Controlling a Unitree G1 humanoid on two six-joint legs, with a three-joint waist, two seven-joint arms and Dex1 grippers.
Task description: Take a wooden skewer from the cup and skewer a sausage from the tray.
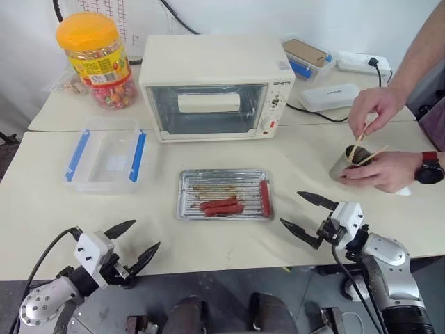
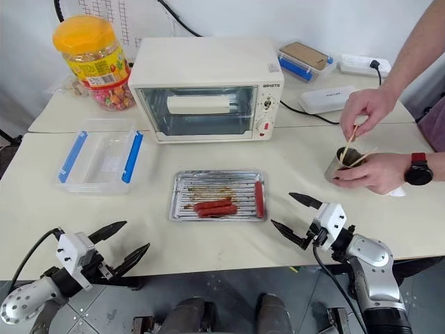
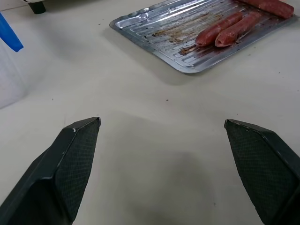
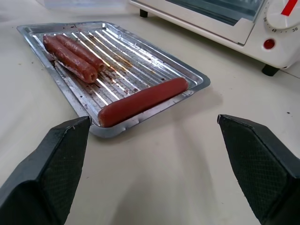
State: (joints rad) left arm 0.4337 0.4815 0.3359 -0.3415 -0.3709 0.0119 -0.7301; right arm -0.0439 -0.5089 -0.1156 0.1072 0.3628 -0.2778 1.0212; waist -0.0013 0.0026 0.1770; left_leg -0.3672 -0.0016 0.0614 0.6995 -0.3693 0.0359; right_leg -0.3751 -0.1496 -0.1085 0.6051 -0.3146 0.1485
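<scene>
The silver ribbed tray [image 1: 191, 182] lies mid-table and holds three sausages: two side by side [image 1: 221, 207] and one [image 1: 265, 197] along its right edge. At the right, a person's two hands hold the metal cup [image 1: 342, 167] and the wooden skewers [image 1: 357, 147] standing in it. My right gripper [image 1: 303, 212] hovers open just right of the tray, near the table's front edge; its wrist view has the tray [image 4: 190, 75] close ahead. My left gripper [image 1: 135, 243] is open at the front left, pointing toward the tray [image 3: 140, 22].
A white toaster oven [image 1: 212, 87] stands behind the tray. A clear plastic box with blue clips [image 1: 106, 158] sits at the left, an orange-lidded candy jar [image 1: 96, 59] at the back left. Cables, a power strip [image 1: 361, 64] and a small box occupy the back right.
</scene>
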